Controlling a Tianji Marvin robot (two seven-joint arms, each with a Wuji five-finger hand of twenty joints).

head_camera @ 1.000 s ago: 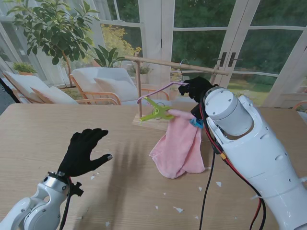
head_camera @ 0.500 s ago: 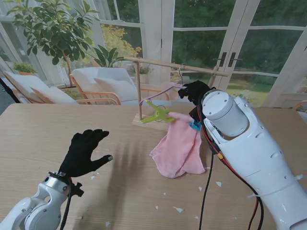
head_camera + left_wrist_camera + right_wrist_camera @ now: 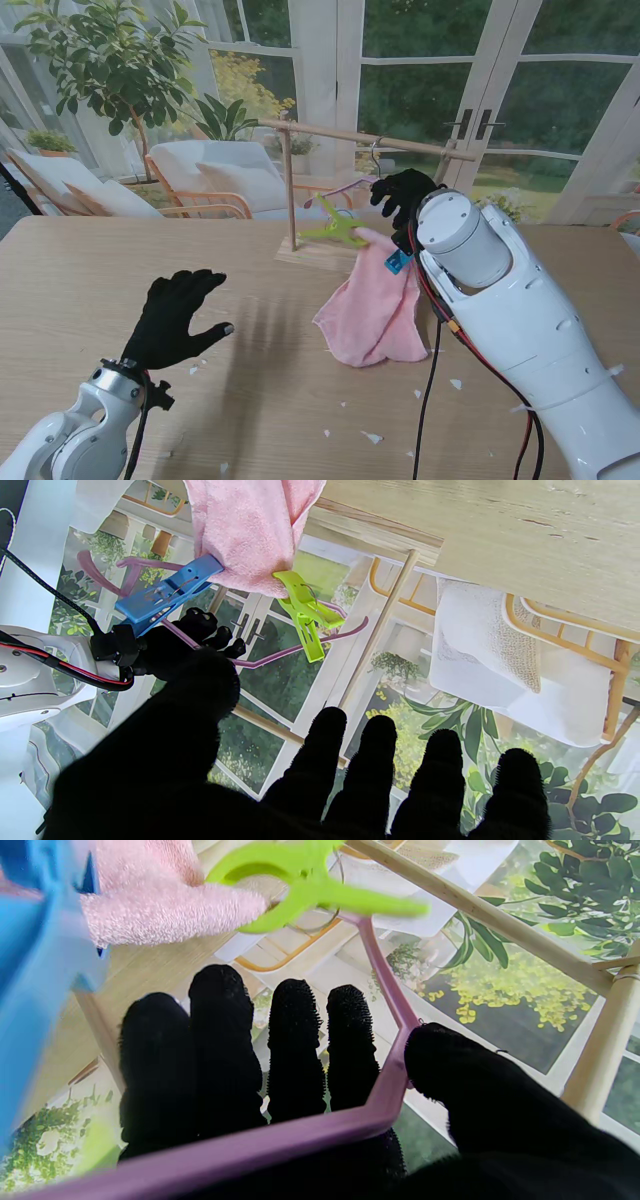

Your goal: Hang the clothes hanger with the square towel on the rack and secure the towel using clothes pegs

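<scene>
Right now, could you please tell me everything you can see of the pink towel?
The pink towel looks like soft terry cloth. It hangs bunched from the purple hanger, which hangs by its hook on the wooden rack. A green peg and a blue peg clip its upper edge to the hanger. It droops in uneven folds, and its lower end seems to rest on the table.

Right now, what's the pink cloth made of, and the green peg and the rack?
The pink towel looks like soft terry cloth: its surface is fuzzy and looped, and it droops in folds. The green peg looks like smooth moulded plastic, bright with a slight sheen. The rack seems to be bare, pale wood, matt, with round rods.
</scene>
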